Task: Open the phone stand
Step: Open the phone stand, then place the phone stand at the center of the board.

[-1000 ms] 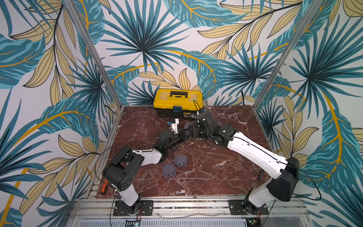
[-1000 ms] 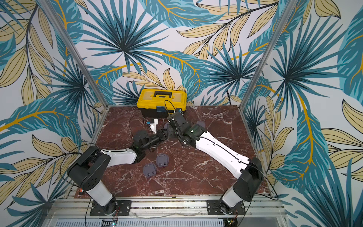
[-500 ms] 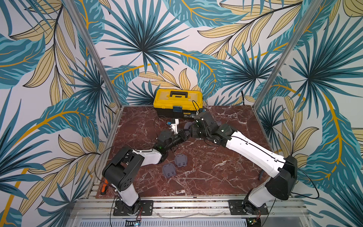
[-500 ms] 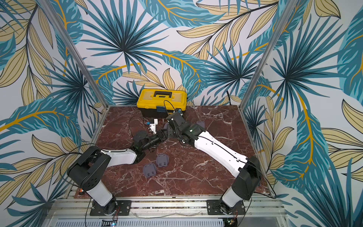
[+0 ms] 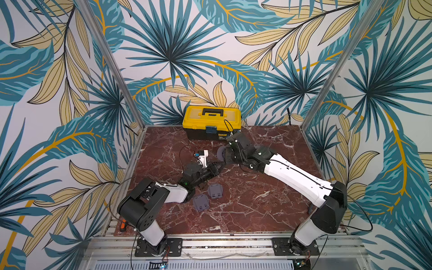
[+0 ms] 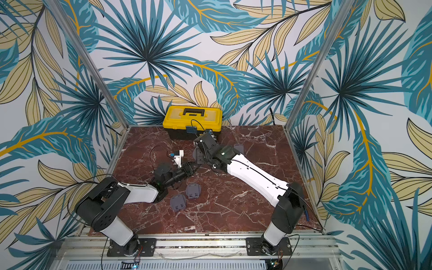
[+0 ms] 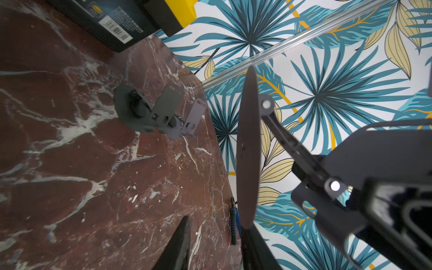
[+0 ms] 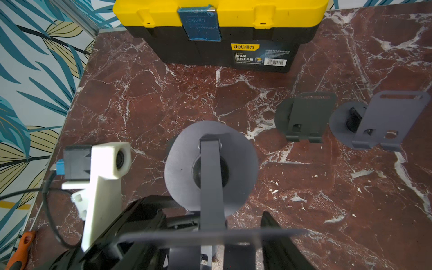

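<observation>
The grey folding phone stand (image 8: 211,168), round disc base, hinged strut and flat plate, hangs in mid-air at the centre of the right wrist frame and just below centre in both top views. It looks light, stiff and smooth, so its thin rims are the only purchase, plate one side, disc the other, and a pinch could slide. The right gripper (image 5: 228,157) is pressed together on the plate; the left gripper (image 5: 217,167) stands spread at the disc's edge, contact unclear. Above it in a top view the yellow-lidded black plastic toolbox (image 5: 211,121) sits on the red-brown marble table (image 5: 257,210).
</observation>
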